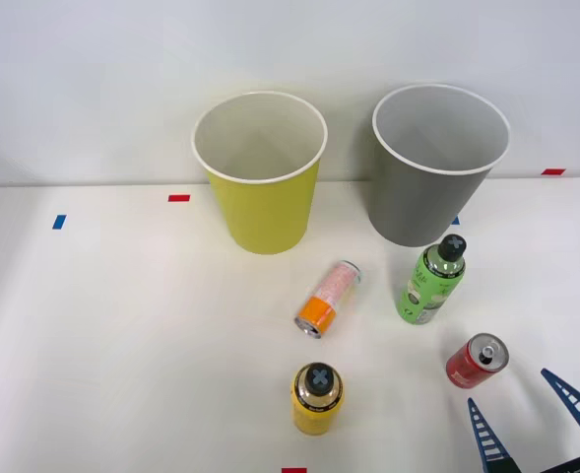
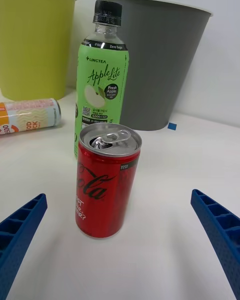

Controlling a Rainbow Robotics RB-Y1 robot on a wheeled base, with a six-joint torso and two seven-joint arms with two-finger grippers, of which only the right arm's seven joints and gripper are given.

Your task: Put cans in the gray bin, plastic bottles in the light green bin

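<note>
**Pincer spread wide, short of the red can**

From the front view I see my right pincer (image 1: 536,419) at about 5 o'clock on the tabletop (image 1: 122,345), its two blue ribbed fingers (image 1: 486,434) splayed apart and gripping nothing. In the wrist view the pincer (image 2: 120,240) frames the red can (image 2: 106,180), which stands upright on the white surface between the fingers but touches neither.

The red can (image 1: 477,361) sits just beyond the fingertips, at roughly 4 o'clock. At 6 o'clock stands the yellow bottle (image 1: 317,398), black cap up. Near the centre the orange-and-pink can (image 1: 328,299) lies on its side, orange end towards me. At 3 o'clock of it the green bottle (image 1: 432,280) stands upright; the wrist view shows that green bottle (image 2: 102,80) directly behind the red can, with the orange-and-pink can (image 2: 27,116) lying off to one side.

Farthest back stand both buckets, well apart from the small items: the light green bin (image 1: 262,197) at 12 o'clock and the gray bin (image 1: 422,192) at 1 o'clock, just behind the green bottle.
</note>
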